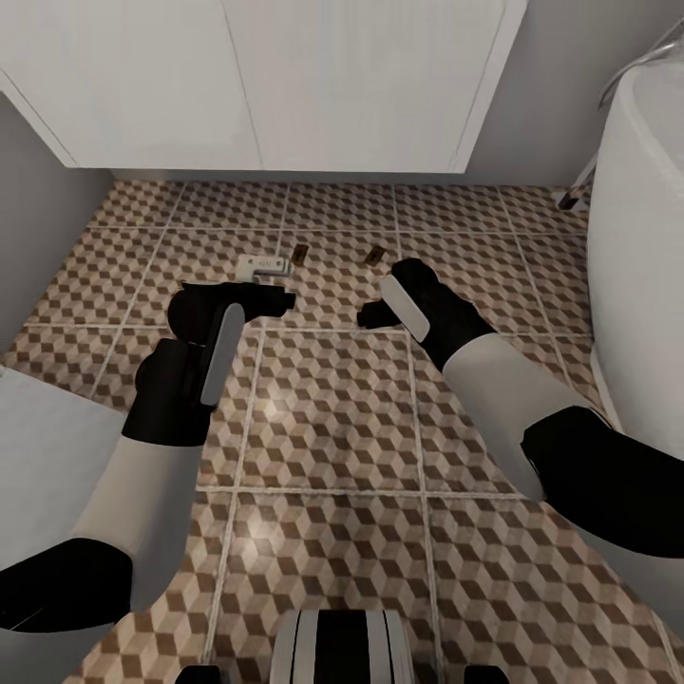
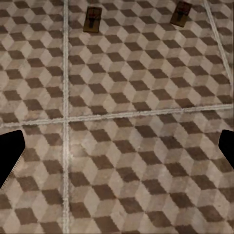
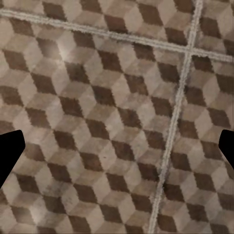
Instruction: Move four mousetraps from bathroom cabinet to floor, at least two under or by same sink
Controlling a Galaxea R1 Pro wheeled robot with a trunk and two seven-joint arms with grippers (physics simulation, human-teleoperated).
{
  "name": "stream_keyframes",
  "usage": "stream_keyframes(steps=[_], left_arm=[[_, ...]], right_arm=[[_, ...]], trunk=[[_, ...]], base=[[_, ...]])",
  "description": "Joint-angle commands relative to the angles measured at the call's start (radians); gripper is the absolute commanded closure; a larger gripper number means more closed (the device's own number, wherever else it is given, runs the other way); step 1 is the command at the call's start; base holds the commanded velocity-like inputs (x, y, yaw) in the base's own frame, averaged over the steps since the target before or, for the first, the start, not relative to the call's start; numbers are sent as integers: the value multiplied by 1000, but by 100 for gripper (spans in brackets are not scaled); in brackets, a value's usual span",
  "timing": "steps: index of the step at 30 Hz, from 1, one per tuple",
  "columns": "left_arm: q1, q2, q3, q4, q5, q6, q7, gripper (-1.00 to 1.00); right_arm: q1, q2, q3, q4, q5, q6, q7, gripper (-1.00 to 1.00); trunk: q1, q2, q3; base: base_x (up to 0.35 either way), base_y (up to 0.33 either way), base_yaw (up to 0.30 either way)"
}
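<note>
Both hands hang low over the bathroom floor (image 1: 332,418), fingers pointed down at the tiles. I read that as the pose of someone who has just set something down or is about to. In each wrist view the dark fingertips (image 2: 9,156) sit at the far edges of the picture with bare cube-pattern tile between them, so the left hand (image 1: 233,299) and the right hand (image 1: 380,309) are both spread wide and hold nothing.

Just past the hands, two mousetraps lie flat on the tiles: one (image 1: 299,254) ahead of the left hand, the other (image 1: 375,255) ahead of the right, near each other but apart. A small pale object (image 1: 263,267) lies beside the first; I cannot tell what it is.

Farther on, a white wall-hung unit (image 1: 266,85) stands clear of the floor. If that carries the sink, the traps lie close by its front edge, which would suit the task. A white tub wall (image 1: 636,266) rises at the right.
</note>
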State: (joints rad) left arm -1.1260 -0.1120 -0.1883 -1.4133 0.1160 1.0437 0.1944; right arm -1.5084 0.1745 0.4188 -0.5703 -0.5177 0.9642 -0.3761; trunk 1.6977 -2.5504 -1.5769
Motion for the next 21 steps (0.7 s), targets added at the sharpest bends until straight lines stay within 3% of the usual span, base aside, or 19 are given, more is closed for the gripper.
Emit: stream_keyframes(steps=[1, 21], left_arm=[[0, 0, -1, -1, 10, 3, 10, -100], [1, 1, -1, 3, 10, 3, 11, -100]], right_arm=[[4, 0, 3, -4, -9, 2, -9, -100], [59, 0, 6, -82, -9, 2, -11, -100]], trunk=[[-1, 0, 3], [-10, 5, 93]], base=[[0, 0, 0], [0, 0, 0]])
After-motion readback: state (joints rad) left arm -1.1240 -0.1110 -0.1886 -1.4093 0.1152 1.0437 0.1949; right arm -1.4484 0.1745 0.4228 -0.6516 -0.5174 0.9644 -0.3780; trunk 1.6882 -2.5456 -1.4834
